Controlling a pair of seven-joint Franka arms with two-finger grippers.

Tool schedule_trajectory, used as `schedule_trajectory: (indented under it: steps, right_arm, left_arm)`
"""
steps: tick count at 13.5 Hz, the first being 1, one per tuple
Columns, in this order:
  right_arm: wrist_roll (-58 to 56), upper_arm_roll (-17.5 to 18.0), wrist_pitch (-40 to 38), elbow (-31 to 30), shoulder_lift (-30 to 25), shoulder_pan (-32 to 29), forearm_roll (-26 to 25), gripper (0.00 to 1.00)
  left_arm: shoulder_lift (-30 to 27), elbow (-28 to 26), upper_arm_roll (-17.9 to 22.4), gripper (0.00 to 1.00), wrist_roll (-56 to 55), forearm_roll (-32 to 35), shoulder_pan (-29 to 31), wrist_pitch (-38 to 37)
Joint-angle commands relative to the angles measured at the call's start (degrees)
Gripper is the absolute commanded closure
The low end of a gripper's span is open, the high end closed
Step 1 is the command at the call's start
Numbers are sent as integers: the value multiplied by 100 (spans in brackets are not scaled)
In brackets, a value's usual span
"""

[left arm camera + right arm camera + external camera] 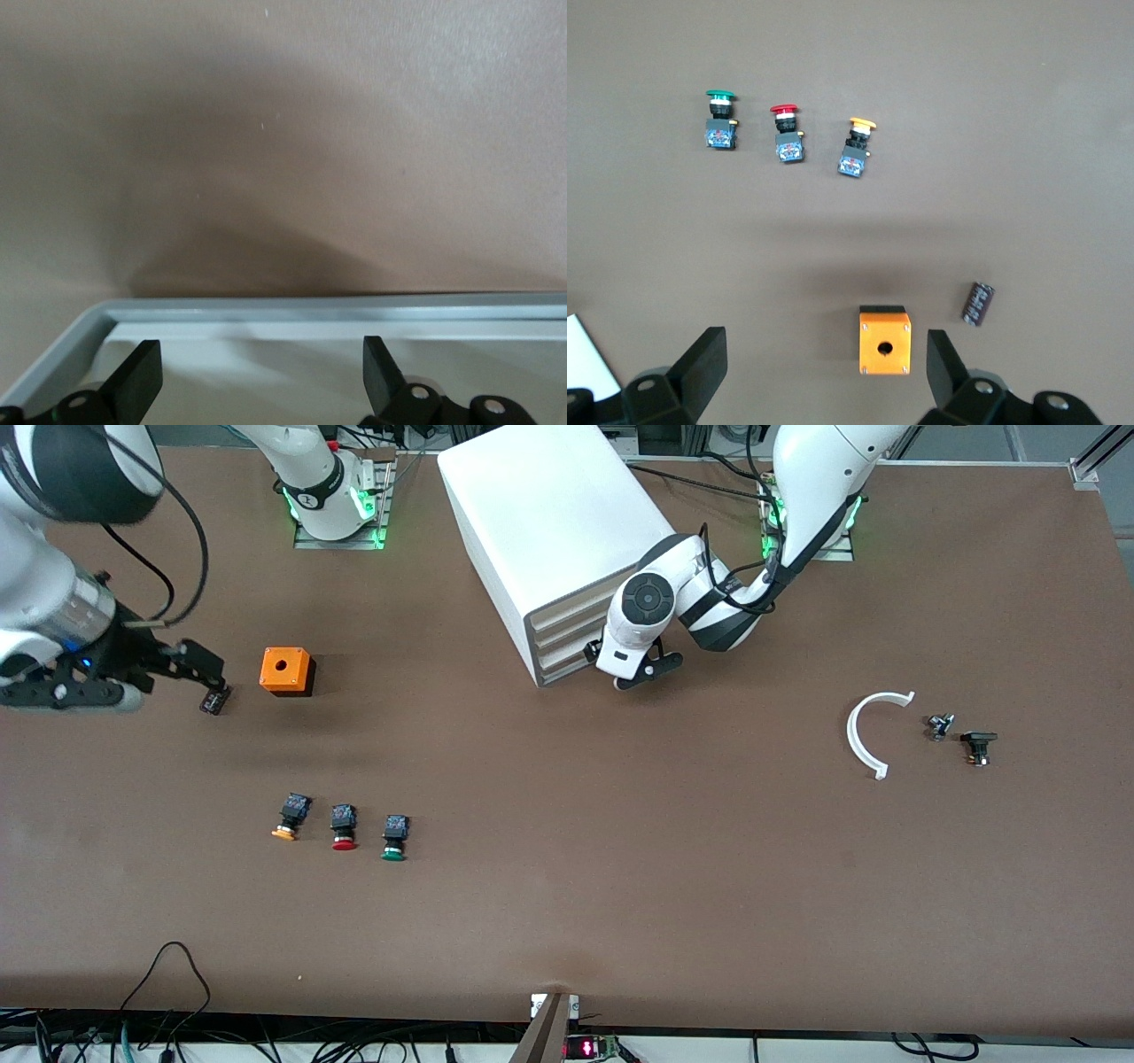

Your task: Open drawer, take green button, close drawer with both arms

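At the cabinet (549, 549) face: left gripper (636, 666) pressed low against the stacked fronts, about level with the drawer (556, 657), third from the top and not visibly pulled out in the front view; probably placed for the handle. Fingers (133, 381) spread wide, nothing between them, grey front rim (337, 308) just ahead. Over the right arm's end of the table, beside the orange box (286, 670): right gripper (190, 669), moving, fingers (700, 367) parted and empty. Nearer the front camera, on bare table: the button (394, 838), green-capped, at the end of a row with the red one (344, 827) and the orange one (291, 817), so outside any drawer.
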Motion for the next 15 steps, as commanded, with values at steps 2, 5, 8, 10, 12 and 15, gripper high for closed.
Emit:
schedule_trajectory:
  steps: [2,5,8,10,12,15]
  right_arm:
    - [111,-13,-158,105,-217,-2,-96,0]
    - [207,-30,-378,325,-156,-11,-34,0]
    - [137,-39,-473,588,-16,-20,-25,0]
    - [111,-39,-607,729,55,-11,-78,0]
    - [93,-39,-659,739,55,-11,-52,0]
    - [93,-39,-703,748,55,-2,-87,0]
  left_arm:
    - [11,24,-168,0,-60,-212,16,-51]
    - [20,24,-177,0,-60,-265,-10,-51]
    - [-50,94,-169,0,62,-248,121,-155]
    - [-147,601,-134,0,360,-151,261,-933]
    - [-200,1356,-98,0,799,-125,463,-2172]
    - [-305,2280,-177,0,1746,148,981,-3510]
